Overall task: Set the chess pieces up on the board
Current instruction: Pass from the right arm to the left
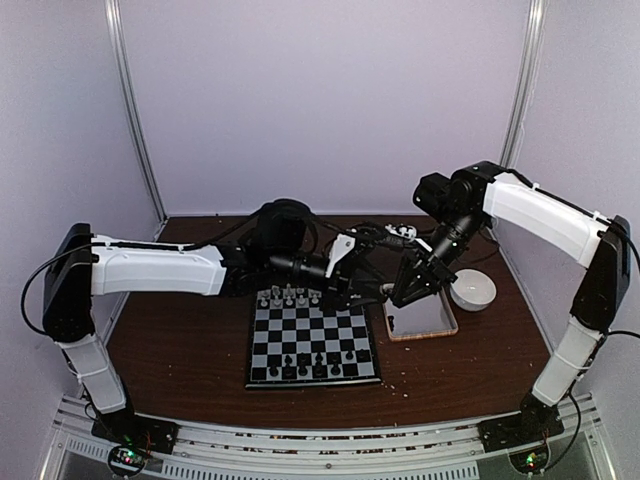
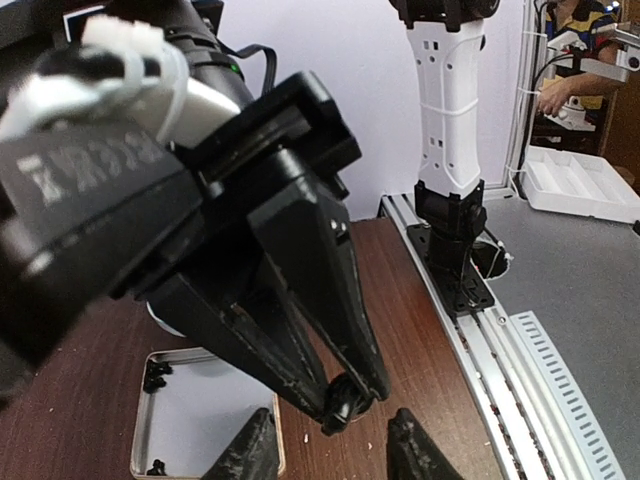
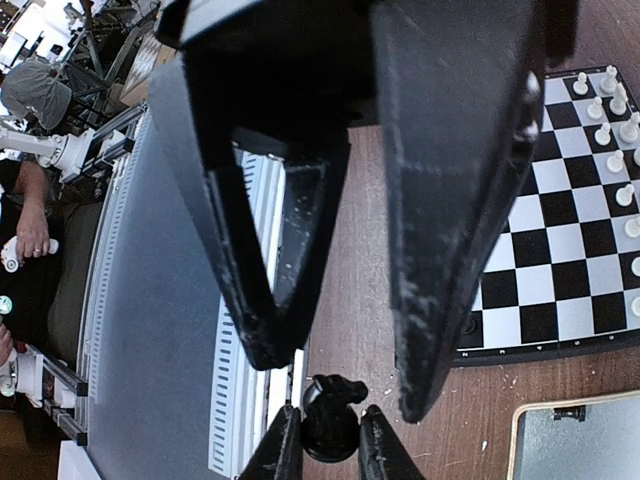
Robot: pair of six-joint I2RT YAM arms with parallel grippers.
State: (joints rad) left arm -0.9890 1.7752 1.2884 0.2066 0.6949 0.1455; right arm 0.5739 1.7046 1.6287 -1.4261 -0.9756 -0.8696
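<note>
L gripper (image 2: pixel 332 440), reaching across from the left edge of the dark brown wooden tabletop (image 1: pixel 180 350), has its fingers parted with nothing between them. They stand either side of the space just under the R gripper's tips.

The black-and-silver chequered chessboard with the thin black rim (image 1: pixel 313 384) sits at mid-table near the front edge. The small white figurines (image 1: pixel 290 297) are along its far rows and the small black figurines (image 1: pixel 300 365) along its near rows.

Just off the board's far-right corner, above bare tabletop btwn board and tray, we see one tiny black chess piece (image 3: pixel 330 418). It is pinched at the very tips of the R gripper (image 2: pixel 348 400), whose fingers are closed on its middle. We can't tell which kind of piece it is.

We judge it v. light, rigid, smooth and rounded, so it is apt to twist or pop out of a pinch. L should take the knobby end sticking out beyond R's fingertips, square-on and w/ light pressure.

To the right, the grey wooden-rimmed tray (image 2: pixel 210 420) holds a few more black pieces (image 2: pixel 155 375). A white round dish (image 1: pixel 472 290) is beside the tray, towards the right edge.
</note>
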